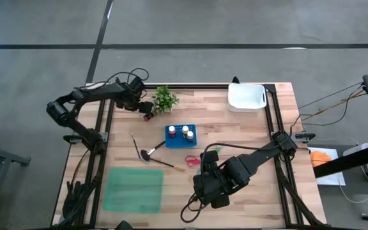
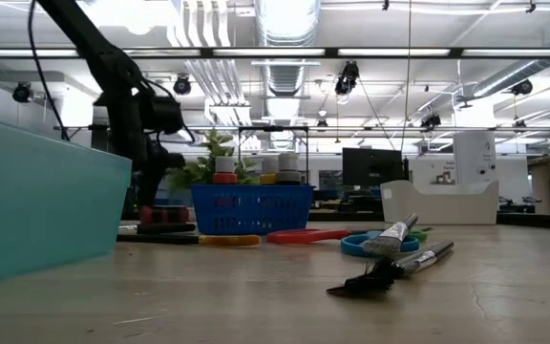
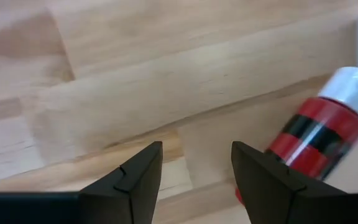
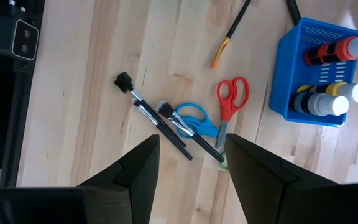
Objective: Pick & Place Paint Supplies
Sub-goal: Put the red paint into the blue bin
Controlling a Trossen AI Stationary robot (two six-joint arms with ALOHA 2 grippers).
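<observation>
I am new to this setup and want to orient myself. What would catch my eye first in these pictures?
Probably the blue basket of paint bottles at the table's centre, with brushes and red scissors scattered beside it. The left gripper, open, hovers by a red paint bottle lying near the potted plant; the right gripper waits open above the scissors.

Red-banded paint bottle [image 3: 316,134], white cap, lies on its side on the wood at one o'clock from my left fingers, apart from them. Three paint bottles [image 4: 331,74] stand upright in a blue basket [image 1: 173,140]. At its five o'clock: red scissors [image 4: 230,96], blue scissors [image 4: 197,121], two dark brushes [image 4: 154,121], lying flat.
</observation>
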